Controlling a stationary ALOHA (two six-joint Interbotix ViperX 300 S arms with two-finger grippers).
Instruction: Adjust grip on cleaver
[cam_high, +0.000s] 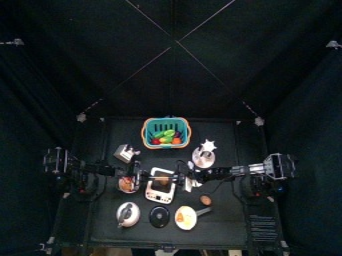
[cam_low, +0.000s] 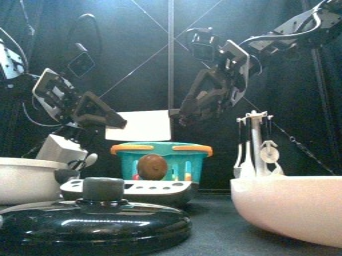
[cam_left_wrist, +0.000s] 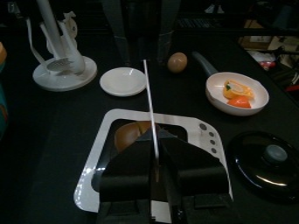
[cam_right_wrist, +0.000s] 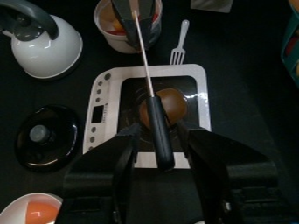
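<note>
The pen is dim, black curtains swallowing most of the light, which falls from overhead onto the small black table (cam_high: 100, 180). Beyond the thin steel cleaver blade (cam_left_wrist: 151, 101), the pale round saucer (cam_left_wrist: 122, 81) and white utensil stand (cam_left_wrist: 61, 70) glare slightly. Beside the blade, the black round lid (cam_left_wrist: 268, 163) carries a soft sheen. In the front view, the near white bowl (cam_low: 287, 208) and dark glossy lid (cam_low: 91, 220) are blurred.

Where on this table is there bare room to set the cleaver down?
Little near the front: the white induction cooker, kettle, black lid, bowl and small plate crowd it. Barer patches show behind, left of the green basket, and right of the utensil rack.
</note>
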